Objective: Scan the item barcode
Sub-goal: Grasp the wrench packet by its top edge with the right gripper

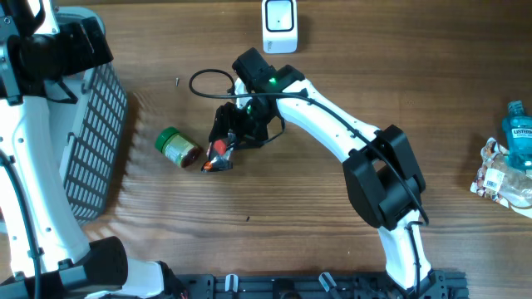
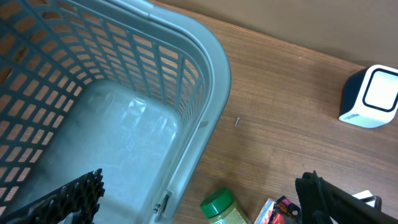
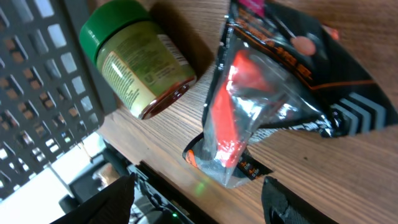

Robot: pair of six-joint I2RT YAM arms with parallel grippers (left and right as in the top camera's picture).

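The item, a black and red snack bag (image 3: pixel 261 93), lies flat on the wooden table, and in the overhead view the bag (image 1: pixel 218 158) pokes out from under my right arm. My right gripper (image 3: pixel 199 205) hovers low over the bag's clear end, open, with one fingertip on each side and neither touching it. The white barcode scanner (image 1: pixel 280 25) stands at the table's far edge; the same scanner (image 2: pixel 370 96) is at the right of the left wrist view. My left gripper (image 2: pixel 199 202) hangs wide open and empty over the corner of the basket (image 2: pixel 211 74).
A green-lidded jar (image 1: pixel 176 147) lies on its side just left of the bag, close to the grey basket (image 1: pixel 96 141). A blue bottle (image 1: pixel 519 133) and a crumpled packet (image 1: pixel 499 174) sit at the far right. A black cable (image 1: pixel 204 79) loops near the right arm.
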